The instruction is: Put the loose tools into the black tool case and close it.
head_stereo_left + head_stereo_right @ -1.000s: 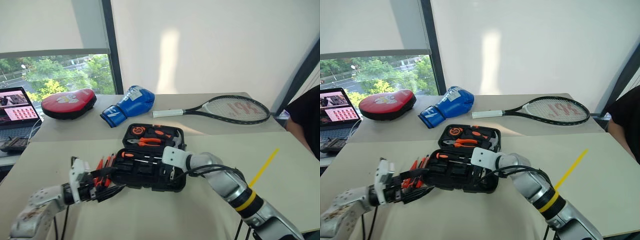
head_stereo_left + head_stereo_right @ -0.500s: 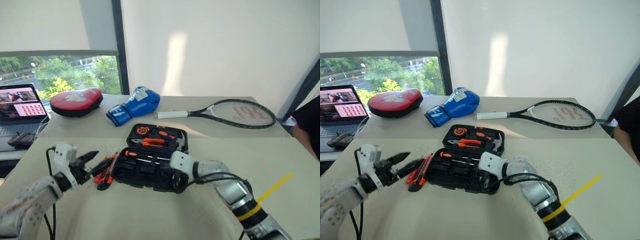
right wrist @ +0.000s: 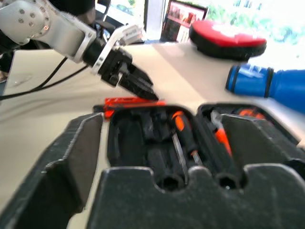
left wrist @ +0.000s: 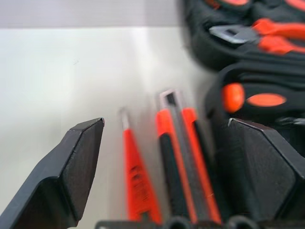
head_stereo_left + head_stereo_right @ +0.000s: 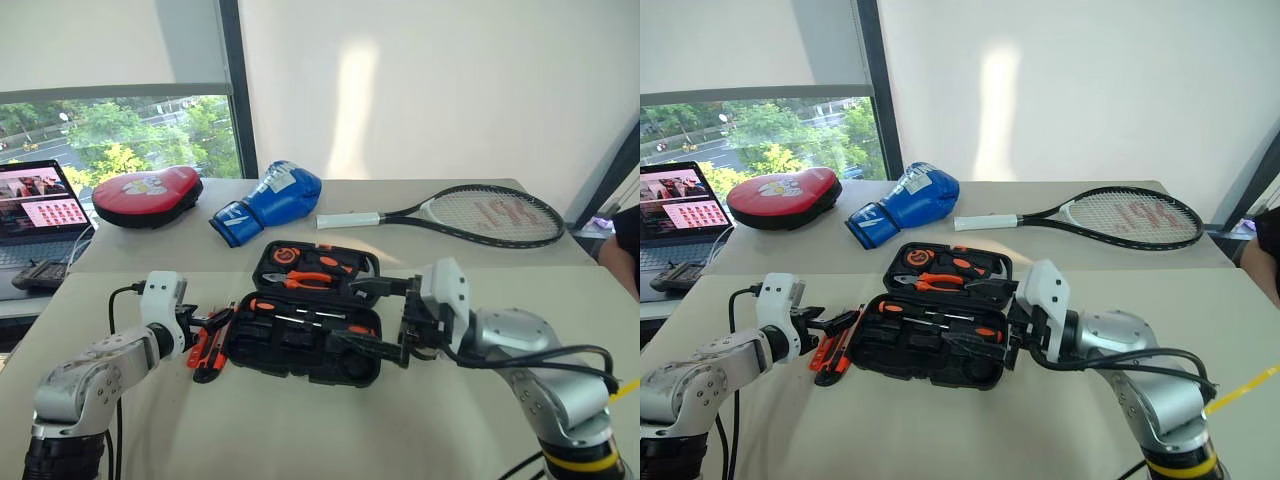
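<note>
With screwdrivers already lying in the open black tool case [image 5: 305, 340] mid-table, the wide-open left gripper [image 5: 835, 323] is hovering at the utility knife [image 4: 178, 157] and tester screwdriver [image 4: 136, 171] lying left of it, while the right gripper [image 5: 375, 318] is hanging open, empty, above the case.

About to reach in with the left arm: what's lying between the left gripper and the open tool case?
In the left wrist view, between the open left gripper and the black tool case lie the slim orange tester screwdriver and the utility knife, on the table.
</note>
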Tool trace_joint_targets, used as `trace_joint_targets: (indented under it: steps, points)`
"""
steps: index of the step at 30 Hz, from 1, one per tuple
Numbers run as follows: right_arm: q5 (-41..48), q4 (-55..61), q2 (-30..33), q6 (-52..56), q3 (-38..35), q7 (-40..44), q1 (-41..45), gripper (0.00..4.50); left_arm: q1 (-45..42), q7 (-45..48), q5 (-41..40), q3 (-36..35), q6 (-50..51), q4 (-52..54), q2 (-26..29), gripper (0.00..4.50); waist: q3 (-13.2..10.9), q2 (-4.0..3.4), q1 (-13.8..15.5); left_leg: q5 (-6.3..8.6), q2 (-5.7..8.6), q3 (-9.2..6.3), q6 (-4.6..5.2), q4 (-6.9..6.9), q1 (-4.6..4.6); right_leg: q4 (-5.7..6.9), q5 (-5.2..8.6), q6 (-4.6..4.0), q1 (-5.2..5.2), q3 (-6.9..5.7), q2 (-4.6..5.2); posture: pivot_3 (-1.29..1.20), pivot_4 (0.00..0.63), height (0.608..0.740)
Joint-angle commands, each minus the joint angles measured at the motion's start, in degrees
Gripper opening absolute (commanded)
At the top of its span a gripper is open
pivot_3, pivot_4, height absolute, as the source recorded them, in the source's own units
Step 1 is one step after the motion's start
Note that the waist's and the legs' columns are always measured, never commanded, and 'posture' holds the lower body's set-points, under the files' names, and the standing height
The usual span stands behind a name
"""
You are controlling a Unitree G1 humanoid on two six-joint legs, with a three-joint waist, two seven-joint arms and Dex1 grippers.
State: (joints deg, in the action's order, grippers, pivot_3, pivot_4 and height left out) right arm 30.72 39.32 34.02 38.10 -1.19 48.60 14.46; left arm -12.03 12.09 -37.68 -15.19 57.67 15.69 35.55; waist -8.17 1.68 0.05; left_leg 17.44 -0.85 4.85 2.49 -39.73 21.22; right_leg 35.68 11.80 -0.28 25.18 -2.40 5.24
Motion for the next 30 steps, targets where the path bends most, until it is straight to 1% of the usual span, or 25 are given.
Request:
trace_joint_targets:
  steps: [1,5,11,14,16,17,19,22,28,30]
  points:
    - [3.52,6.0,1.59,1.77,-3.2,-2.48,-2.8,4.44,0.5,0.97,1.6,-0.19,0.24,-0.41,0.51,4.5,-0.03,0.05,0.18,0.0,0.0,0.0,0.0,-0.01,0.0,0.02,0.0,0.0,0.0,0.0,0.0,0.0,0.15,0.74]
    - [5.96,7.91,3.78,2.64,-5.26,-3.32,-5.6,4.44,2.48,3.18,3.4,2.34,0.87,-1.23,1.63,4.5,-0.05,0.08,0.53,0.09,0.0,-0.01,0.16,-0.04,-0.04,0.08,0.0,0.0,-0.02,0.0,0.0,0.0,0.15,0.74]
    - [8.53,8.35,7.15,2.33,-7.79,-3.43,-7.8,4.44,5.38,4.42,6.26,2.28,-1.42,-2.5,1.36,4.5,-0.04,0.06,0.46,0.17,-0.02,-0.01,0.31,-0.04,-0.17,0.12,0.0,-0.01,-0.08,0.03,0.01,0.0,0.15,0.74]
    - [8.57,7.95,8.19,1.76,-8.05,-3.56,-8.4,4.5,7.63,5.14,7.26,1.46,-3.59,-2.66,1.06,3.79,-0.02,0.04,0.35,0.18,-0.02,-0.01,0.32,-0.03,-0.18,0.13,0.0,-0.01,-0.08,0.05,0.01,0.0,0.15,0.74]
    - [8.6,7.54,8.58,1.43,-7.79,-3.6,-8.44,4.5,8.82,5.83,7.18,0.32,-5.66,-2.71,0.41,2.95,-0.02,0.03,0.09,0.18,-0.04,0.0,0.32,-0.03,-0.19,0.14,0.0,-0.01,-0.08,0.07,0.0,0.0,0.15,0.74]
    - [8.44,7.27,8.66,1.2,-7.44,-3.62,-8.39,4.5,8.82,7.06,5.37,-1.01,-6.74,-1.92,-0.58,2.65,-0.02,0.03,0.02,0.18,-0.05,0.0,0.32,-0.02,-0.21,0.16,0.0,-0.01,-0.09,0.08,0.01,0.0,0.15,0.74]
    - [8.1,6.8,8.78,0.82,-6.86,-3.65,-8.23,4.5,8.54,8.54,2.91,-2.86,-7.86,-0.82,-1.97,2.65,-0.02,0.04,-0.13,0.17,-0.07,-0.01,0.31,-0.03,-0.21,0.18,0.01,-0.01,-0.08,0.1,0.0,0.0,0.15,0.74]
    - [7.27,6.17,8.7,0.33,-5.56,-3.81,-7.37,4.5,7.81,8.21,0.95,-5.83,-6.92,-0.88,-3.17,2.65,-0.03,0.05,0.08,0.17,-0.08,-0.03,0.31,-0.05,-0.16,0.18,0.01,-0.02,-0.07,0.06,-0.03,0.0,0.15,0.74]
    - [6.47,4.94,8.82,-0.71,-4.46,-3.65,-6.35,4.5,7.65,8.92,1.3,-8.47,-8.51,-1.82,-2.95,2.65,-0.09,0.15,0.38,0.17,-0.03,-0.03,0.34,-0.1,-0.11,0.16,0.01,-0.01,-0.06,0.0,-0.1,0.0,0.15,0.74]
    - [6.19,4.65,8.76,-0.97,-4.22,-3.71,-6.17,4.5,8.6,9.93,2.25,-7.56,-8.28,-1.89,-1.84,2.65,-0.1,0.17,0.54,0.18,-0.02,-0.03,0.36,-0.1,-0.1,0.14,0.01,0.0,-0.07,-0.02,-0.11,0.0,0.15,0.74]
